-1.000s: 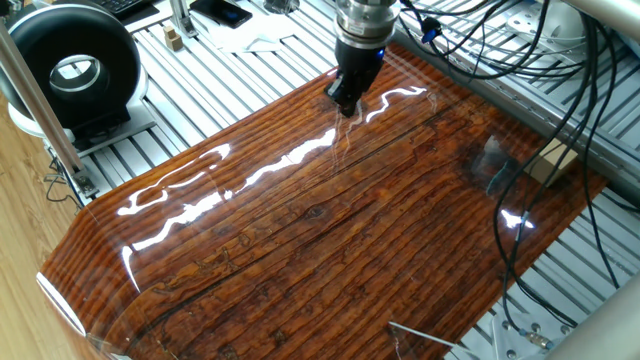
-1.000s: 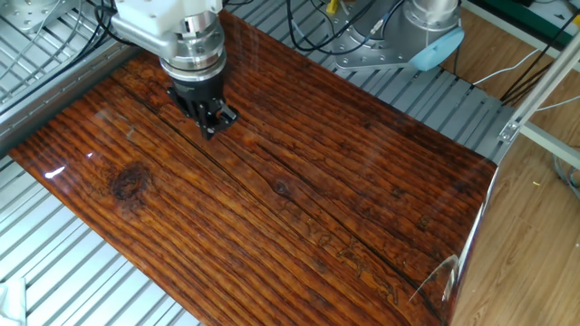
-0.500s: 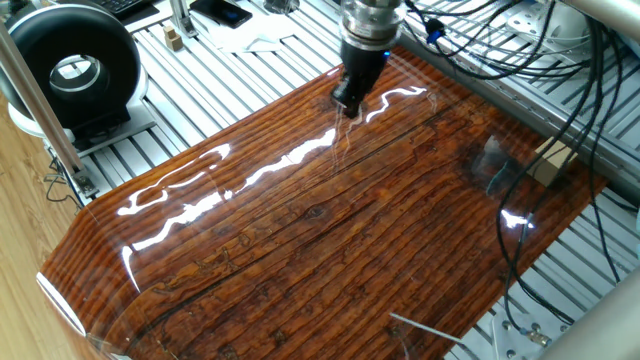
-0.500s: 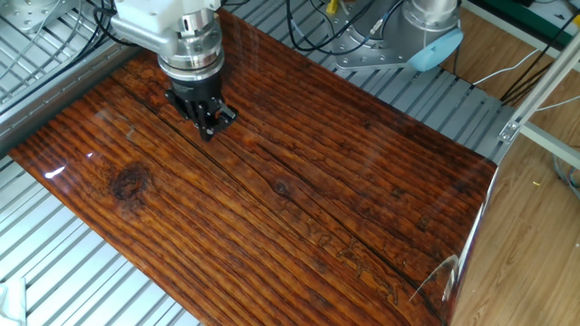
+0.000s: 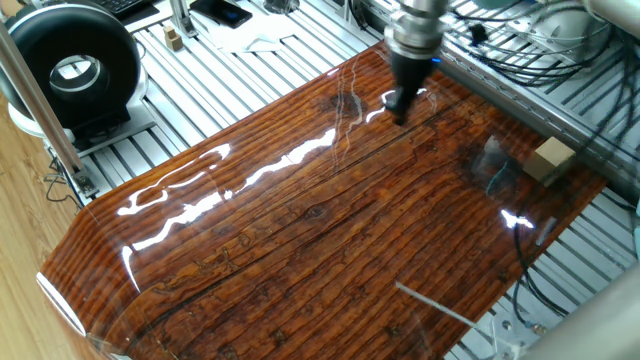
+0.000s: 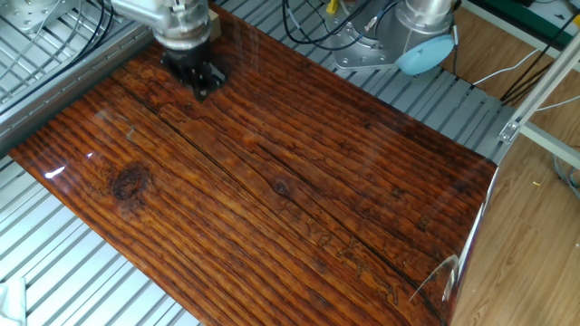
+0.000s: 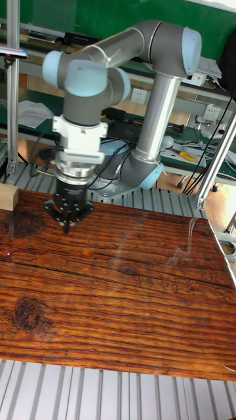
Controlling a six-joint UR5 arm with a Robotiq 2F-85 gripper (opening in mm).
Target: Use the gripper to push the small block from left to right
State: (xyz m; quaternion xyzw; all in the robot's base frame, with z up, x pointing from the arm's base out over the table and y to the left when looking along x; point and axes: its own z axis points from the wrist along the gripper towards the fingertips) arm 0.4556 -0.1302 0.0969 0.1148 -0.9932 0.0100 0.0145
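Note:
The small block (image 5: 552,158) is a plain tan wooden cuboid lying at the board's right edge in one fixed view. The tall fixed view shows the same block (image 7: 8,197) at the far left, cut by the frame edge. My gripper (image 5: 400,113) hangs low over the glossy board, to the left of the block with a clear gap of board between them. Its black fingers look pressed together with nothing held. In the other fixed view the gripper (image 6: 204,88) is near the board's top left corner and the block is partly hidden behind it. The gripper (image 7: 67,226) points straight down.
A dark wooden board (image 5: 300,230) lies on a slatted aluminium table (image 6: 435,109). A black round device (image 5: 75,70) and a tiny wooden piece (image 5: 174,38) stand at the far left. Cables (image 5: 520,15) run behind the board. The arm's base (image 6: 412,32) stands beyond it.
My gripper has slid across the board towards the block's side, still shut. The block has not moved.

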